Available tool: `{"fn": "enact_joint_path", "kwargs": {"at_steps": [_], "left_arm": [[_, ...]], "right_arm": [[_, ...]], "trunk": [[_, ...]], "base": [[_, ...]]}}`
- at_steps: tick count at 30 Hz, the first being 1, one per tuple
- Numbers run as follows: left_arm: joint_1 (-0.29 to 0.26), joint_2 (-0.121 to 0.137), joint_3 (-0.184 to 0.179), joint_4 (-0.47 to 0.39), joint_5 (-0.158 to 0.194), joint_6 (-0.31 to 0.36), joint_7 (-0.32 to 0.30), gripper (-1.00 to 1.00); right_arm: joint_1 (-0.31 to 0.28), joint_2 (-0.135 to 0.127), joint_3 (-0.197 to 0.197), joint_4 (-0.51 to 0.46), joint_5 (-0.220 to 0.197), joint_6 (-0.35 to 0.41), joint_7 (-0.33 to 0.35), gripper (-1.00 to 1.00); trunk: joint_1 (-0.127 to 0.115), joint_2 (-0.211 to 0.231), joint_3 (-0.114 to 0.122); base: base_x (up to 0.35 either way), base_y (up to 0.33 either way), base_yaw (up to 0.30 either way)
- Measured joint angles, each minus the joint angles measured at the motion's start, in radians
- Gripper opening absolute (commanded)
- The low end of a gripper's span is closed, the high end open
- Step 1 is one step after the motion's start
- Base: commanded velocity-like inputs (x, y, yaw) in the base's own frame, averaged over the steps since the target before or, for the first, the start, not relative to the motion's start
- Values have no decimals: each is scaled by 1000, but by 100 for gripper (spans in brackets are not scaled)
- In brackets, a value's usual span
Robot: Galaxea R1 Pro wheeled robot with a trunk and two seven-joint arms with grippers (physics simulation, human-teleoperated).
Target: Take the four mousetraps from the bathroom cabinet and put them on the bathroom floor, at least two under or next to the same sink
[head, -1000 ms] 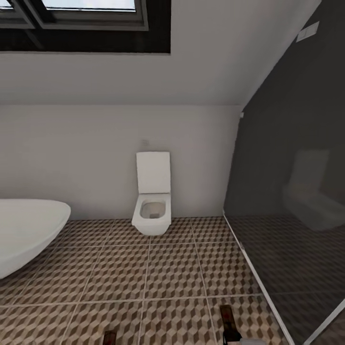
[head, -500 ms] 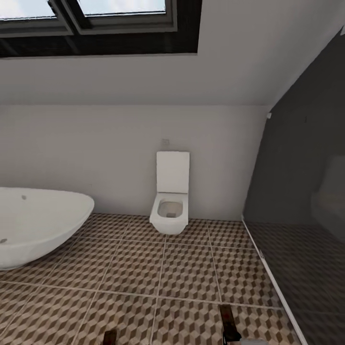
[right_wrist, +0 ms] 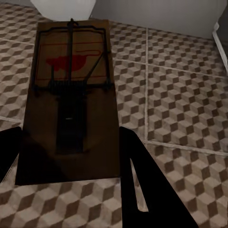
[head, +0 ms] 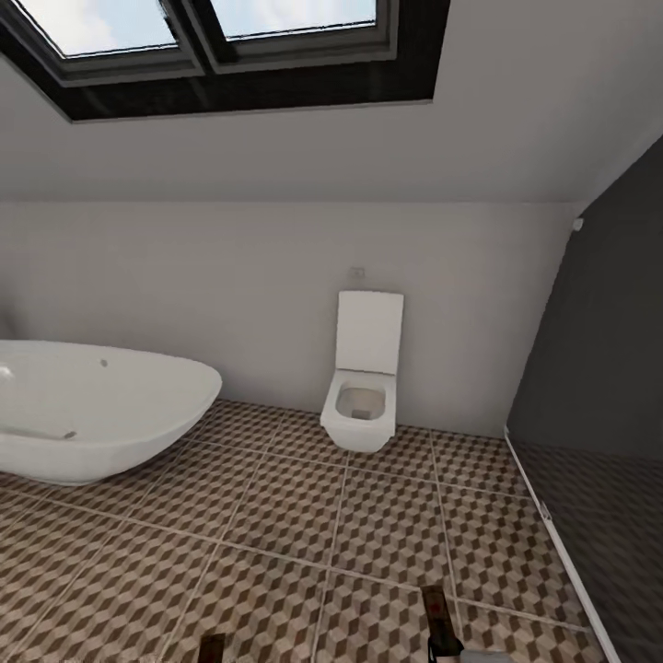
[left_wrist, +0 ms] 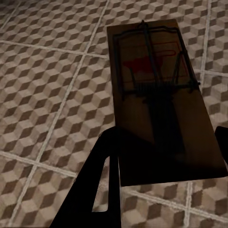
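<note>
Swinging round to my left since a second ago, my head camera has slid the whole scene rightward: the white toilet [head: 365, 394] now sits right of centre instead of near the middle, the oval bathtub [head: 97, 411] shows much more of its bowl at the left, and the dark glass panel [head: 599, 405] has shrunk to a strip at the right edge, while more of the skylight [head: 207, 37] opens overhead; nothing in the room itself looks to have shifted. I see the bathroom floor [head: 276, 534] with its cube-patterned tiles stretching to the back wall. At the bottom edge of the head view two brown ends poke up, one on my left [head: 211, 648] and one on my right [head: 438, 619], matching what each wrist camera shows. On my left wrist camera, the left gripper [left_wrist: 161, 156] has its two dark fingers closed against the long sides of a mousetrap [left_wrist: 156, 90], held flat above the tiles with its wire bar and red marking facing up. On my right wrist camera, the right gripper [right_wrist: 69, 152] is likewise clamped on a second mousetrap [right_wrist: 71, 90], fingers pressed to either side of the board, with the toilet's white base just past its far end
</note>
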Motion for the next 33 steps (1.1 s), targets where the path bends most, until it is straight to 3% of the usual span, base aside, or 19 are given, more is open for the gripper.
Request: {"fn": "enact_joint_path", "kwargs": {"at_steps": [33], "left_arm": [[0,0,-1,0,0,1,0,-100]], "right_arm": [[0,0,1,0,0,2,1,-100]], "trunk": [[0,0,0]], "base": [[0,0,267]]}}
